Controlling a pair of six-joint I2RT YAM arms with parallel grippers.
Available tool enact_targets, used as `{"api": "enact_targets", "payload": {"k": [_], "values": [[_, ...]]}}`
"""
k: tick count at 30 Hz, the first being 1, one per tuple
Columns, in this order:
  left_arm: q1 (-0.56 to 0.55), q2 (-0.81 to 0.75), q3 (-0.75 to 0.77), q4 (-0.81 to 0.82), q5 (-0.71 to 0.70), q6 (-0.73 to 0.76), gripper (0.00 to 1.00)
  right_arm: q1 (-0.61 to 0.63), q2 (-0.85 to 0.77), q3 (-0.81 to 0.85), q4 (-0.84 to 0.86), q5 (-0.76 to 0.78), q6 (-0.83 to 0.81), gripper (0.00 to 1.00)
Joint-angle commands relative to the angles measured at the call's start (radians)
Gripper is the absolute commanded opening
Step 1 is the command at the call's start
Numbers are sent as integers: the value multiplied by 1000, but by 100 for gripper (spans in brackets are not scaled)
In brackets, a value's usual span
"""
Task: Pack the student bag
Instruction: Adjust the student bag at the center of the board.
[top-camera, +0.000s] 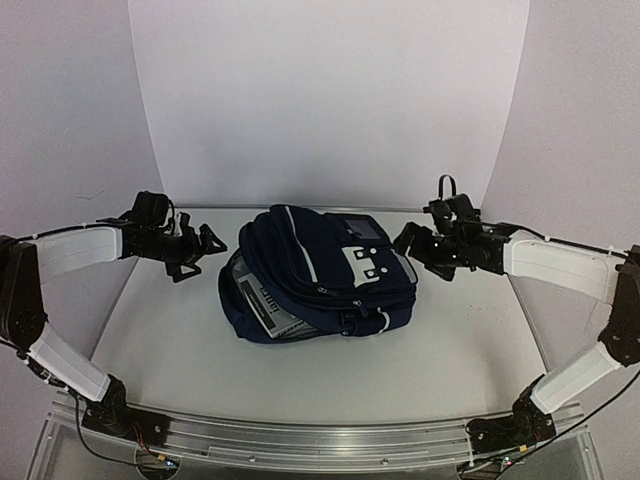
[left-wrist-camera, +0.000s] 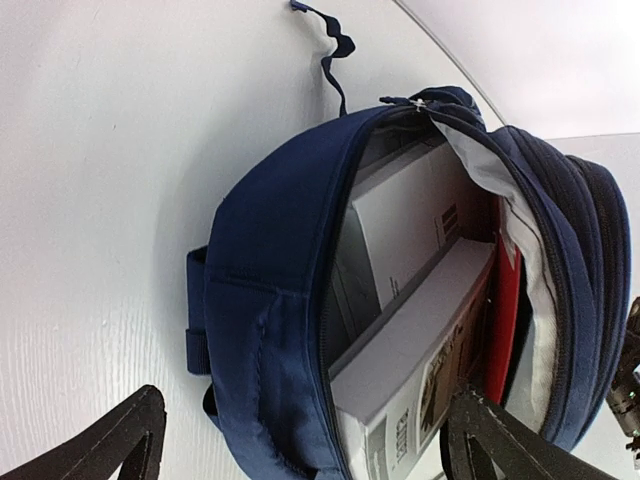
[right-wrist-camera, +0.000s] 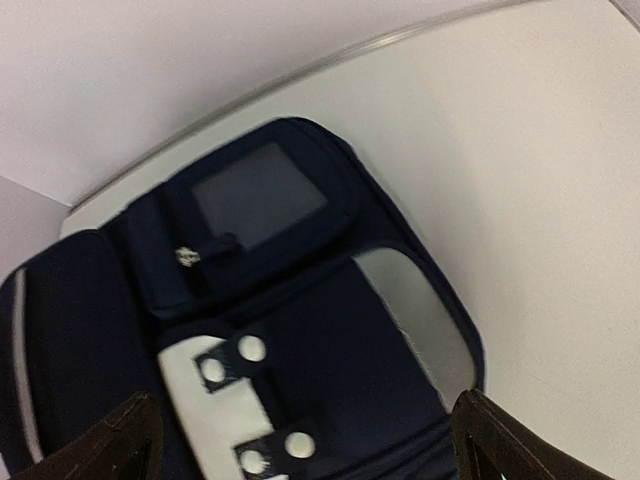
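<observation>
The student bag (top-camera: 320, 275), navy with a light grey buckled flap (top-camera: 368, 262), lies on its back in the middle of the table. Its main compartment gapes toward the left. Grey-white books (left-wrist-camera: 420, 340) and a red one (left-wrist-camera: 505, 320) stand inside the student bag (left-wrist-camera: 270, 300). My left gripper (top-camera: 205, 250) hovers just left of that opening, open and holding nothing; in its own view the left gripper (left-wrist-camera: 300, 445) spans the bag's mouth. My right gripper (top-camera: 412, 243) hangs at the bag's right side, open and empty. The right gripper (right-wrist-camera: 310, 450) looks down on the flap (right-wrist-camera: 225, 400).
The white table (top-camera: 460, 340) is enclosed on three sides by flat white walls. A metal rail (top-camera: 320, 445) with both arm bases runs along the near edge. A loose navy strap (left-wrist-camera: 335, 45) trails from the bag's top onto the table.
</observation>
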Motion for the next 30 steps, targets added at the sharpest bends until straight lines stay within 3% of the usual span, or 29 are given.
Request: {"api": "enact_targets", "payload": {"k": [1, 6, 12, 13, 17, 20, 23, 26, 30], "values": [[4, 108, 72, 45, 17, 103, 98, -8, -78, -127, 51, -85, 135, 98], [5, 216, 85, 170, 178, 126, 100, -7, -69, -287, 296, -232, 263, 98], [5, 291, 117, 230, 244, 139, 97, 5, -17, -401, 504, -295, 383, 96], [4, 305, 119, 243, 259, 141, 91, 9, -4, -404, 518, -295, 388, 96], [2, 392, 152, 263, 373, 137, 37, 32, 83, -400, 634, -301, 432, 91], [-12, 383, 100, 311, 393, 117, 12, 63, 178, -378, 723, -281, 456, 85], [-21, 316, 23, 317, 347, 93, 1, 70, 274, -339, 752, -237, 440, 79], [-59, 229, -55, 307, 313, 62, 0, 50, 356, -260, 761, -201, 381, 72], [-190, 103, -111, 253, 217, 44, 0, -28, 438, -131, 753, -171, 274, 69]]}}
